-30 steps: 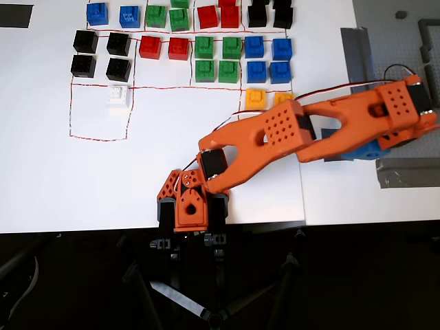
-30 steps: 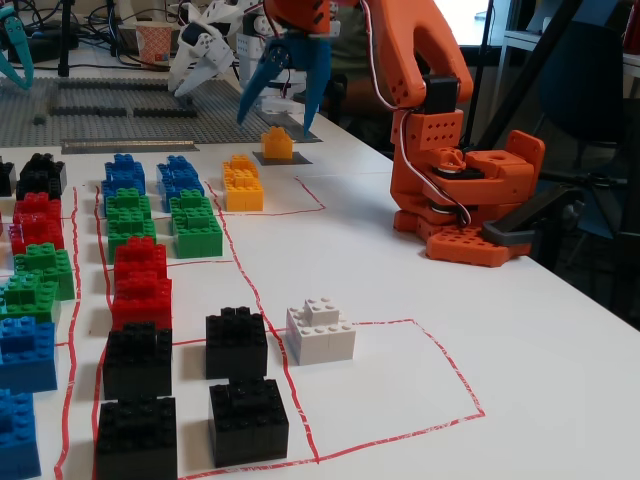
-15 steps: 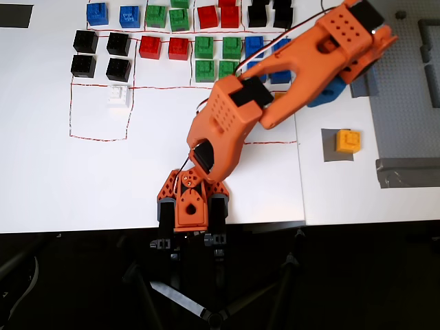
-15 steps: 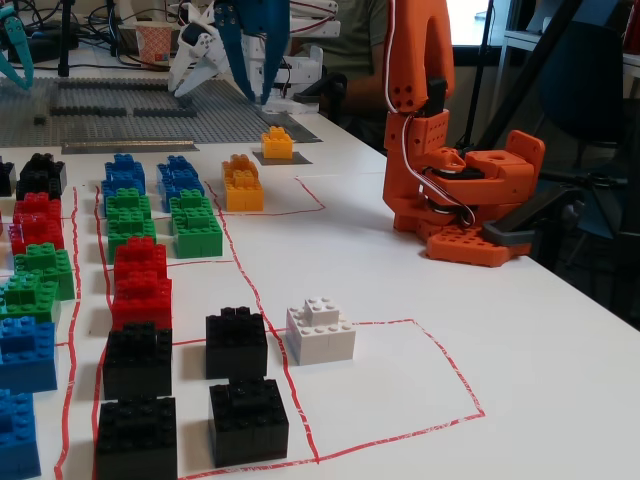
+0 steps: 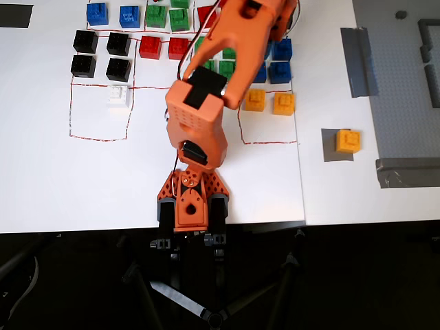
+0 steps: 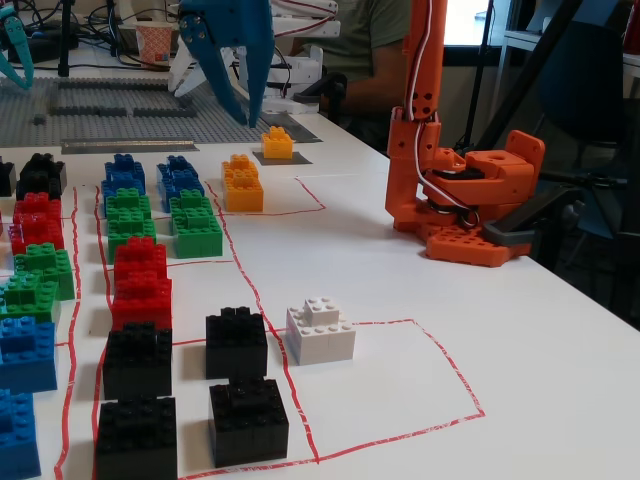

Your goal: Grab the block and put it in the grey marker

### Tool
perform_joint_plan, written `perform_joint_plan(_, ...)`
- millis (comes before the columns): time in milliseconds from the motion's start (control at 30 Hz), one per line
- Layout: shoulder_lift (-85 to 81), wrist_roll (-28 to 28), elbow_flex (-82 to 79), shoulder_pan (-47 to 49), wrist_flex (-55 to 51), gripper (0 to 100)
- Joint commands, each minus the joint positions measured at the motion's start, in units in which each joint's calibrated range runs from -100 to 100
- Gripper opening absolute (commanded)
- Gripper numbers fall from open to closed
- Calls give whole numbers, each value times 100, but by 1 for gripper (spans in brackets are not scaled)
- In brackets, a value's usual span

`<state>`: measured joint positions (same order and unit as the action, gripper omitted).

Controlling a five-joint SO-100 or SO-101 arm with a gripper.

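Note:
A yellow-orange block (image 5: 348,141) with a raised stud sits on the small grey marker (image 5: 331,152), right of the white sheet. The fixed view shows the same block (image 6: 277,142) on the marker (image 6: 300,157) at the far side. Two more yellow blocks (image 5: 255,100) (image 5: 283,103) stand inside a red outline; they also show in the fixed view (image 6: 243,185). My gripper (image 6: 247,121) has blue fingers, hangs above the far rows just left of the marker, is slightly parted and holds nothing. In the overhead view it is hidden behind my orange arm (image 5: 206,103).
Rows of blue, green, red and black blocks (image 6: 140,290) fill the red-lined grid. A white block (image 5: 118,94) stands alone in its outline. A grey baseplate (image 5: 402,82) with long grey tape strips (image 5: 357,62) lies at the right. My base (image 5: 189,206) sits at the table's front edge.

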<state>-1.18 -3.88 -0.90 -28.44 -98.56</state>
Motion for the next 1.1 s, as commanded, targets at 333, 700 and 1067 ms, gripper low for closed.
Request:
perform_joint_plan(333, -1074, 1299, -359, 1679, 321, 1)
perform_joint_plan(700, -1238, 1670, -650, 2237, 623, 1)
perform_joint_plan(1067, -1558, 1778, -1140, 2653, 835, 1)
